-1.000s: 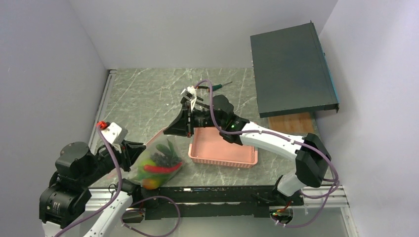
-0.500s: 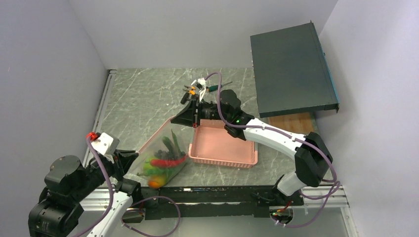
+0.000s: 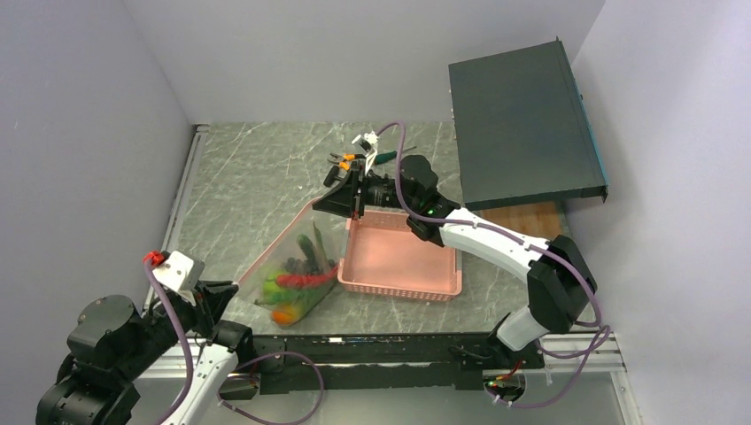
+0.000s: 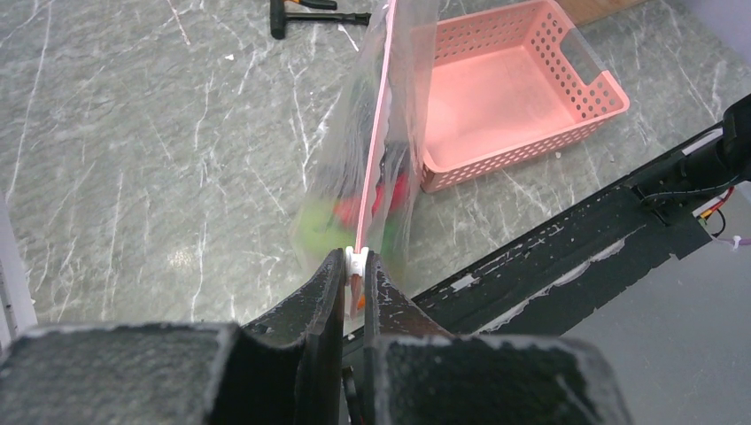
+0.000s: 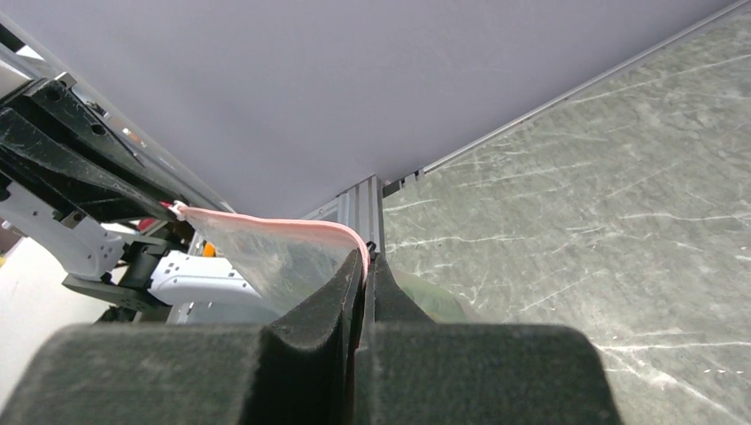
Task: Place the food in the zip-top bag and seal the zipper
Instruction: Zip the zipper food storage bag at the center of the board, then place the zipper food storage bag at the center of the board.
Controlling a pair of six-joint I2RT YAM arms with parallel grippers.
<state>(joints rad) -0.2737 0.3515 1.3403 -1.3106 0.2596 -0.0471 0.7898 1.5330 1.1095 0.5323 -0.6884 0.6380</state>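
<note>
In the last second the spread has widened: my left pincer [image 4: 354, 263] has backed toward the near-left corner, my right pincer [image 5: 364, 257] has gone farther out. Each is clamped on 1 end of the zipper [image 4: 383, 133], the left at its white tab [image 4: 355, 258], so the strip now runs taut between them. The zip-top bag [image 3: 285, 255] hangs below, food [image 3: 297, 282] inside, its bottom on the surface [image 3: 239, 177] just beside the pink basket [image 3: 398, 289]. Loading looks done; whether the strip is sealed along its length I cannot tell
</note>
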